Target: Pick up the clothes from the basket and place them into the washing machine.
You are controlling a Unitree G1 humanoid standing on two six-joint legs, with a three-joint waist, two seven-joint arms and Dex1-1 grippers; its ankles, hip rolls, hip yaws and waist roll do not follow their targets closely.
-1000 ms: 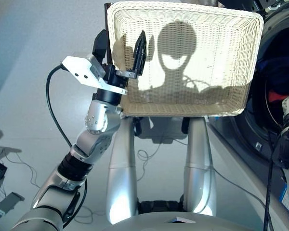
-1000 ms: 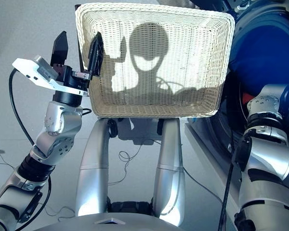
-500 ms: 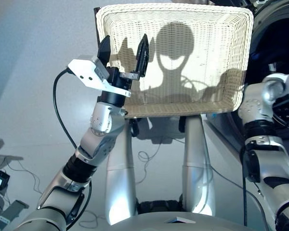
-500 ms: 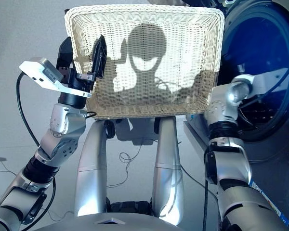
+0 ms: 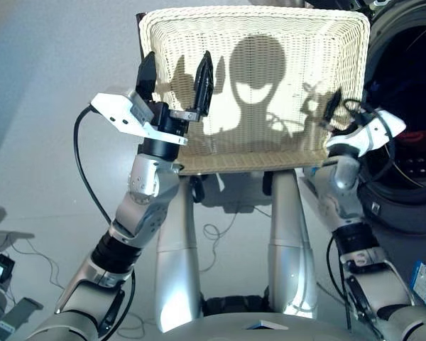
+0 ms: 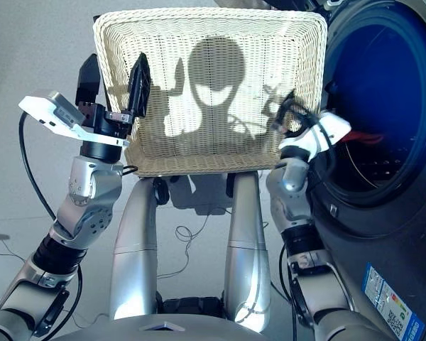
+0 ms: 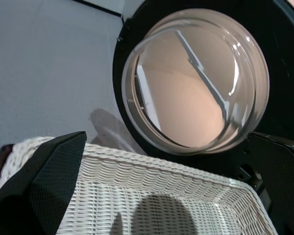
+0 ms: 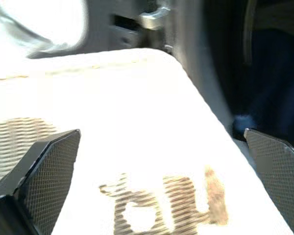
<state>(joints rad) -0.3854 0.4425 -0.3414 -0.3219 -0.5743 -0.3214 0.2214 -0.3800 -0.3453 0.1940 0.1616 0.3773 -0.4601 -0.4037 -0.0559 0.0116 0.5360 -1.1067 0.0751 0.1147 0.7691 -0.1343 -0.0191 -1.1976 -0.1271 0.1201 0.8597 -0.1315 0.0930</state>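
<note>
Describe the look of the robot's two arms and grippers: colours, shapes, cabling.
Both arms are glossy silver-grey shells with rounded joints and black bands between segments. The left gripper has two tapered black fingers on a black wrist with a flat white plate; a black cable loops down from it. The right gripper has a white housing with thin black cables looped around it.

Left claw [image 5: 172,79] raised, fingers spread; right claw [image 8: 152,181] raised, fingers apart.
</note>
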